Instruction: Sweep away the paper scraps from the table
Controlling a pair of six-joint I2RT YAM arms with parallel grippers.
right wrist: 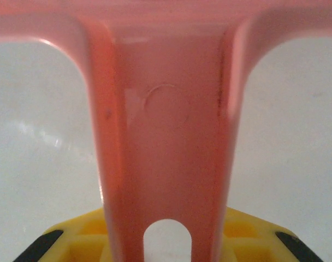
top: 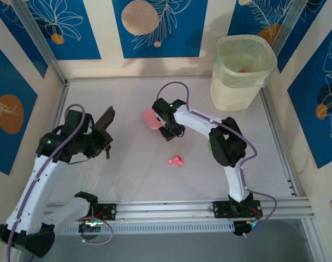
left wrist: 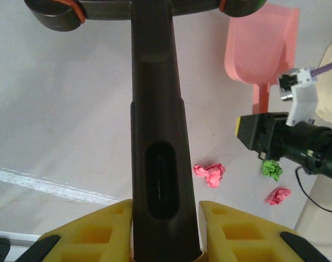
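A pink paper scrap (top: pixel 176 160) lies on the white table (top: pixel 128 180) between the arms. In the left wrist view that pink scrap (left wrist: pixel 209 173) lies near a green one (left wrist: pixel 272 169) and a small red one (left wrist: pixel 278 195). My left gripper (top: pixel 100 143) (left wrist: pixel 166 232) is shut on the black brush (top: pixel 105 124), whose handle (left wrist: pixel 158 136) runs up between the yellow pads. My right gripper (top: pixel 169 130) (right wrist: pixel 166 243) is shut on the handle (right wrist: pixel 166 136) of the pink dustpan (top: pixel 150 117) (left wrist: pixel 261 49), just above and left of the scraps.
A pale translucent bin (top: pixel 242 71) stands at the back right with some coloured bits inside. Aluminium rails (top: pixel 182 207) edge the table at the front and sides. Patterned blue-and-cream walls enclose the space.
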